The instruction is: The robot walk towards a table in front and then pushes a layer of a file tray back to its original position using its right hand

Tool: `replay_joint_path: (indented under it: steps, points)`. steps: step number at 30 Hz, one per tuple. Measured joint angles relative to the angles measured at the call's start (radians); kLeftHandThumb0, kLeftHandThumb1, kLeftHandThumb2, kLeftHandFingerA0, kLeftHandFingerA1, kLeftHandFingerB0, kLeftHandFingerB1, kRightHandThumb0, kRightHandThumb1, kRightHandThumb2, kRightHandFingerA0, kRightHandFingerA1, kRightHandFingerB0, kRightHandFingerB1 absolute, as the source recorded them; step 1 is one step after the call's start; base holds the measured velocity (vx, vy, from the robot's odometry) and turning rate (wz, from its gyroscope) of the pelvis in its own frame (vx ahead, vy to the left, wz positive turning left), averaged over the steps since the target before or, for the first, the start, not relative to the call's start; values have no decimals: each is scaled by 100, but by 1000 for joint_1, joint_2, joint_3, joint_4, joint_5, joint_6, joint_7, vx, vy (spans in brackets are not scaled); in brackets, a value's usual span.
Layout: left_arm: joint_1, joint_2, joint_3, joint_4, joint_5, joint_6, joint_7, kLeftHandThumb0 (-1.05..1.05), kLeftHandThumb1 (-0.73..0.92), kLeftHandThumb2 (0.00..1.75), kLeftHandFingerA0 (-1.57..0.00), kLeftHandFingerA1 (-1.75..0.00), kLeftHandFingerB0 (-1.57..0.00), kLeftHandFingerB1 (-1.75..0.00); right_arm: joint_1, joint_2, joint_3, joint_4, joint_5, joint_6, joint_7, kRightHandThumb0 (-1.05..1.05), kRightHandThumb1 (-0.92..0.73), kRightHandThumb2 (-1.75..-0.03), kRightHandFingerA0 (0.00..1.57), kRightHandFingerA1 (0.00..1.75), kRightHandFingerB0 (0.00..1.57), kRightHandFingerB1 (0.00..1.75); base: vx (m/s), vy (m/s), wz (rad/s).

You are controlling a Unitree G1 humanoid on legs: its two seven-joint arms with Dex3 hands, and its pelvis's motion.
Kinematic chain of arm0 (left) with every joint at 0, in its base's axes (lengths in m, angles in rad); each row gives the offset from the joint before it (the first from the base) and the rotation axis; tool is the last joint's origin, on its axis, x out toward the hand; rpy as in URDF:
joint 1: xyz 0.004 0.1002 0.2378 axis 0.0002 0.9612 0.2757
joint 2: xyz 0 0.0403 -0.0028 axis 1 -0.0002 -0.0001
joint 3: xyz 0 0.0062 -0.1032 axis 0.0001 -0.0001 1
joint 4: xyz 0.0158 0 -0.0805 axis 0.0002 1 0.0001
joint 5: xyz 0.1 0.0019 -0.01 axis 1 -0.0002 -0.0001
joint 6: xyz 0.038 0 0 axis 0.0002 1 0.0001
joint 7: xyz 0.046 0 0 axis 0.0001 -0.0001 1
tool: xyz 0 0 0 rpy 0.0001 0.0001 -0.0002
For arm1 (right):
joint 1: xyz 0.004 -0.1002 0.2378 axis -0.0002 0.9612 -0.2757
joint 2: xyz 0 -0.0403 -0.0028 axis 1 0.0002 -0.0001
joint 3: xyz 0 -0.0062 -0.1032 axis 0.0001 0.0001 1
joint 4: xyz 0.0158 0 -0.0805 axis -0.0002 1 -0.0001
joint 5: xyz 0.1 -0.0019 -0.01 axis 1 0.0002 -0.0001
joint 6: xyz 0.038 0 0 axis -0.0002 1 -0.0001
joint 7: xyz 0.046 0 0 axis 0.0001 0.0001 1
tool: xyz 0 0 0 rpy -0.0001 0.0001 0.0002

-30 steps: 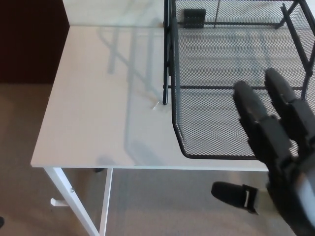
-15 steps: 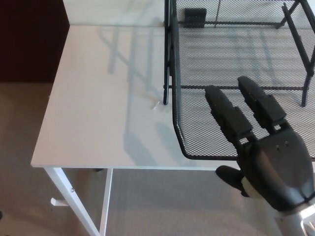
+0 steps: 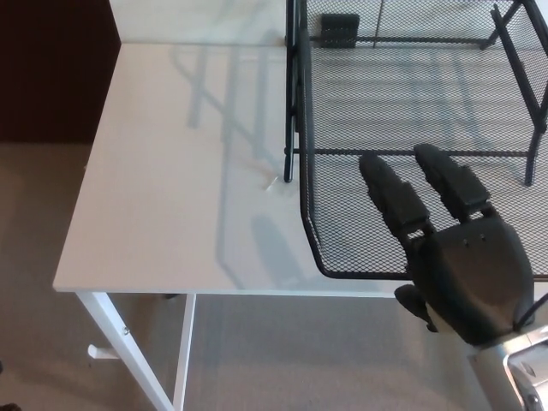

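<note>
Since a moment earlier the robot's black right hand (image 3: 454, 248) had drawn slightly lower in view, while from left to right the white rectangular worktop (image 3: 171, 171) carried the pulled-out black wire-mesh file tray layer (image 3: 360, 231), its front rim under the hand's two spread, empty fingers (image 3: 392, 195).

R hand (image 3: 467, 257), 2 fingers (image 3: 392, 193) spread, over pulled-out mesh tray layer (image 3: 360, 231) on white table (image 3: 171, 188).

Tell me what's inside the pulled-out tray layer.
The mesh layer looks empty; the white table shows through it. The right hand is over its front right part, fingers extended, hiding whatever lies beneath.
</note>
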Motion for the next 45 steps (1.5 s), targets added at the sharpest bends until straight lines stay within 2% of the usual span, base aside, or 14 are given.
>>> replay_joint_path:
  steps: [5, 6, 7, 9, 10, 11, 23, 24, 25, 26, 36, 42, 45]
  points:
    - [-4, 2, 0, -4, 0, 0, -1, -13, 54, 57, -50, -46, -47, -40, -71, -31, 24, 43, -2, 55, -20, -25, -32, -52, 0, 0, 0, 21, 0, 0, 0]
    - [-4, 2, 0, -5, 0, 0, -1, -12, 54, 57, -49, -46, -47, -40, -77, -34, 27, 47, -2, 62, -23, -31, -32, -58, 0, 0, 0, 12, 0, 0, 0]
    - [-4, 2, 0, -5, 0, 0, -1, -12, 53, 56, -48, -46, -47, -40, -88, -38, 32, 55, -1, 73, -27, -35, -29, -57, 0, 0, 9, 1, 0, 0, 0]
    - [-7, 3, 0, -6, -1, 0, -2, -12, 53, 56, -48, -46, -47, -40, -124, -45, 40, 84, 0, 92, -33, -35, -29, -57, 0, 0, 9, 1, 0, 0, 0]
    - [-8, 3, 0, -7, -1, 0, -2, -14, 53, 57, -48, -46, -46, -40, -135, -48, 42, 90, 1, 99, -36, -42, -27, -59, 0, 5, 4, 0, 0, 0, 0]
    - [-10, 3, 0, -7, -1, 0, -2, -14, 52, 57, -48, -47, -46, -40, -151, -53, 47, 101, 1, 109, -41, -44, -37, -71, 0, 19, 0, 4, 0, 0, 0]
    - [-17, 5, 0, -10, -3, 7, -10, -15, 52, 58, -48, -46, -47, -41, -283, -69, 98, 243, 23, 195, -68, -41, -35, -69, 0, 18, 0, 1, 0, 0, 0]
    - [-18, 5, 0, -10, -3, 9, -10, -17, 51, 59, -48, -47, -47, -42, -294, -71, 99, 257, 27, 201, -68, -38, -28, -58, 0, 8, 0, 14, 0, 0, 0]
    - [-18, 5, 0, -11, -3, 10, -11, -15, 52, 58, -49, -46, -48, -41, -304, -72, 101, 272, 32, 207, -68, -41, -36, -69, 0, 17, 0, 1, 0, 0, 0]
    - [-17, 5, 0, -12, -3, 11, -11, -14, 53, 58, -48, -46, -47, -41, -318, -74, 104, 294, 37, 212, -69, -42, -36, -69, 0, 16, 0, 0, 0, 0, 0]
    - [-26, 7, -1, -18, -3, 15, -19, -17, 52, 59, -48, -46, -47, -42, -470, -89, 128, 519, 94, 262, -87, -43, -33, -66, 0, 14, 0, 0, 0, 0, 0]
    - [-30, 7, -1, -27, -3, 19, -21, -15, 54, 58, -50, -47, -48, -42, -529, -100, 138, 607, 136, 283, -106, -42, -28, -61, 0, 6, 0, 0, 0, 0, 0]
    - [-33, 7, -1, -28, -3, 22, -22, -11, 54, 57, -49, -47, -48, -41, -535, -106, 146, 612, 153, 290, -110, -38, -28, -68, 0, 22, 0, 23, 0, 0, 0]
